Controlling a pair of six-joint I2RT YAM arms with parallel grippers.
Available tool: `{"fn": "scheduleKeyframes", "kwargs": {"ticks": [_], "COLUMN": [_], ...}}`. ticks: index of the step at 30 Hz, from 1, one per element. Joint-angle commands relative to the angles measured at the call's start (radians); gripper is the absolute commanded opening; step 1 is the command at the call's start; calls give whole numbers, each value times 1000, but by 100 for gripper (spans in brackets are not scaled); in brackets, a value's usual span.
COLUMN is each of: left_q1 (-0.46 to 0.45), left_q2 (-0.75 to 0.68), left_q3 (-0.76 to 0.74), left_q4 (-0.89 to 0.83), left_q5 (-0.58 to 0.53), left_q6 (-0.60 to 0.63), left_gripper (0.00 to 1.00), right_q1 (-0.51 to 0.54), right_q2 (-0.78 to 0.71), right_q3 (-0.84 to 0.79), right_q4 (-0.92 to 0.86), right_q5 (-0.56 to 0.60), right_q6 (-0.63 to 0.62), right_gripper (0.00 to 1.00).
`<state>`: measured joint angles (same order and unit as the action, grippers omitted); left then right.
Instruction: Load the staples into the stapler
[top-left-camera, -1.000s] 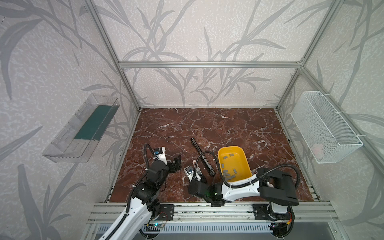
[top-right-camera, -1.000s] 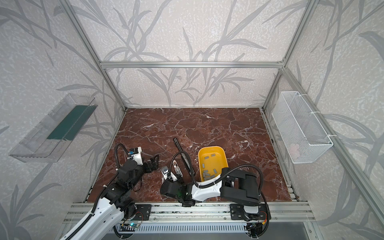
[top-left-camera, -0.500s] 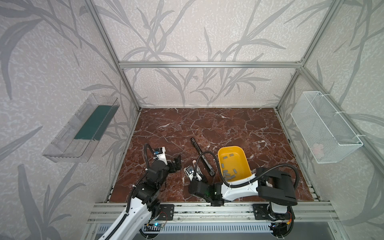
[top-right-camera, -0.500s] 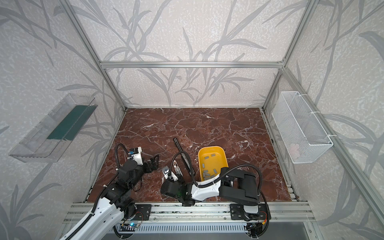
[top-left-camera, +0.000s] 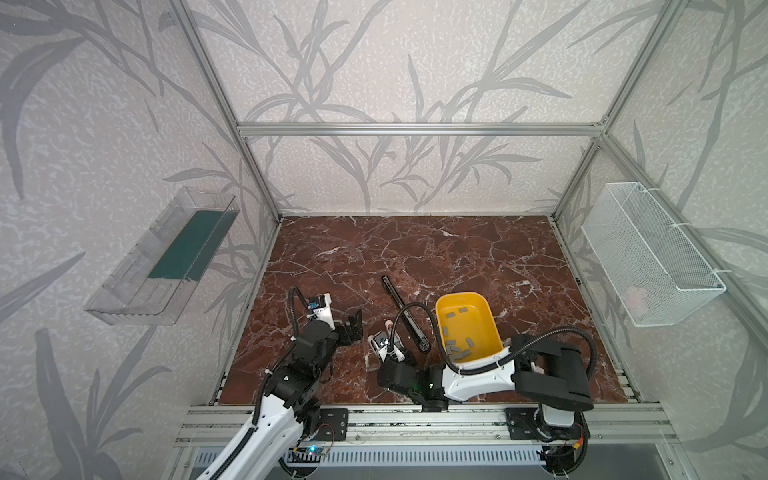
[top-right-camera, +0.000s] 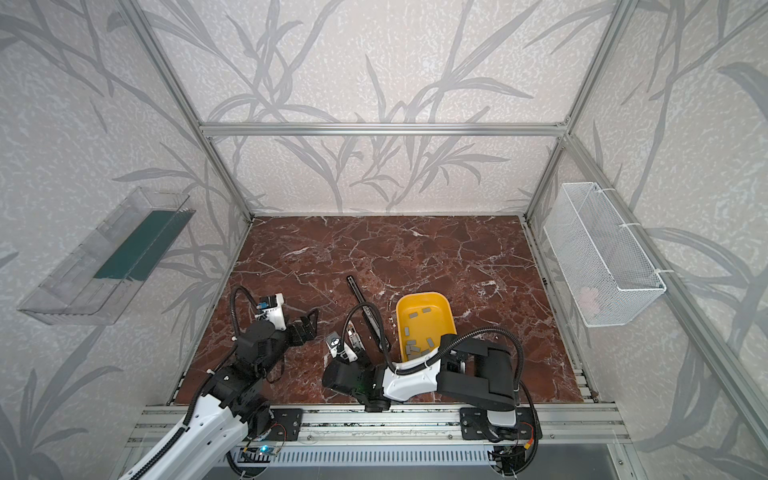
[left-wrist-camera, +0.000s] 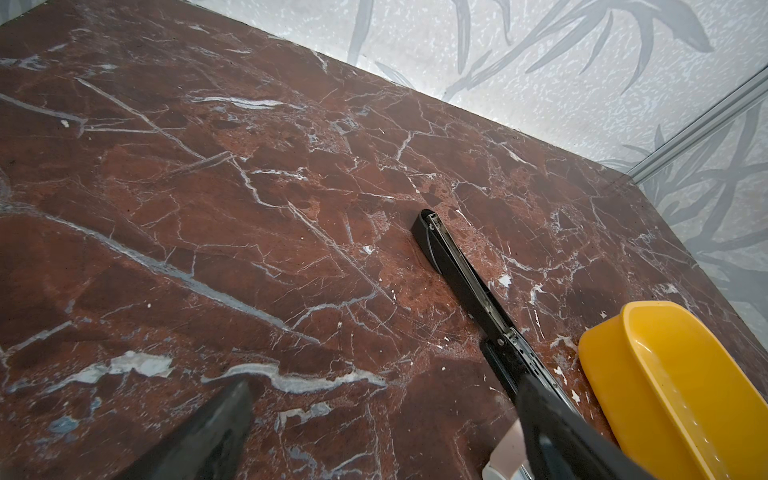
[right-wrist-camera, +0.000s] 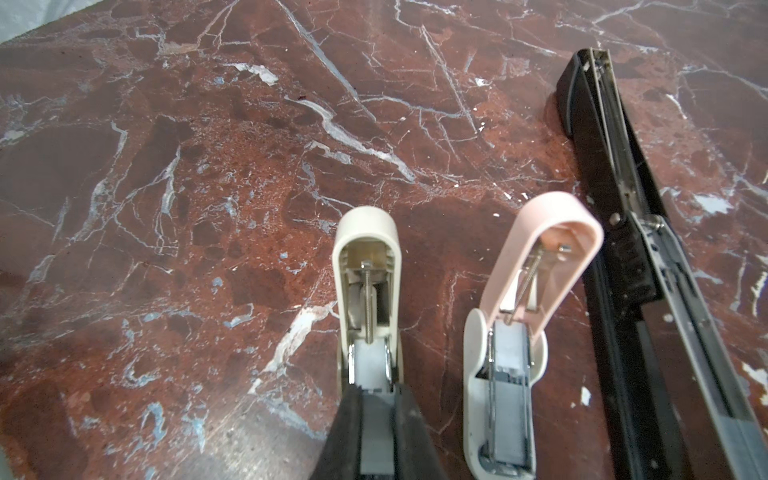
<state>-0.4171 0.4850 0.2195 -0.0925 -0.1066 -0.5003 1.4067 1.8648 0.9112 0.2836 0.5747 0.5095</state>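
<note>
We see our right claw (right-wrist-camera: 376, 399) pinched shut on what looks like a grey staple strip (right-wrist-camera: 376, 444) at the open white stapler (right-wrist-camera: 365, 266), the left claw (top-left-camera: 354, 327) gaping empty, the other staples (top-left-camera: 455, 348) lying in the yellow tray (top-left-camera: 462, 296).

The far half of the surface (top-left-camera: 415, 249) lies bare from wall to wall, open to any reach. Nearer, it crowds up. The black stapler (top-left-camera: 392, 293) lies opened flat on a slant, with the yellow bin (top-left-camera: 476, 324) just beside it on the right and only a thin gap between them. Left of it the pink stapler (right-wrist-camera: 548, 249) and white stapler (right-wrist-camera: 368, 266) lie side by side, leaving narrow lanes. The right claw (right-wrist-camera: 376, 390), pinched on a staple strip (right-wrist-camera: 376, 436), covers the white one's near end. The left claw (top-left-camera: 352, 329), jaws wide, has bare surface ahead.
</note>
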Motion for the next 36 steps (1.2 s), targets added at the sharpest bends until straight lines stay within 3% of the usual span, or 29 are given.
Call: {"fn": "scheduleKeyframes", "kwargs": {"ticks": [1,36], "left_q1": [-3,-5], "left_q2": [-2,-2], "left_q3": [-5,-7], "left_q4": [17,19], "left_q5": [0,5], "left_q6": [-10,-10], "left_gripper": [99,99], "right_q1": [-5,-12], "right_q2": [13,42], "right_q3": [-10,-4], "right_q4": [-9,2], "right_q5": [6,-41], "right_q6": [18,47], "right_gripper": [12,10]}}
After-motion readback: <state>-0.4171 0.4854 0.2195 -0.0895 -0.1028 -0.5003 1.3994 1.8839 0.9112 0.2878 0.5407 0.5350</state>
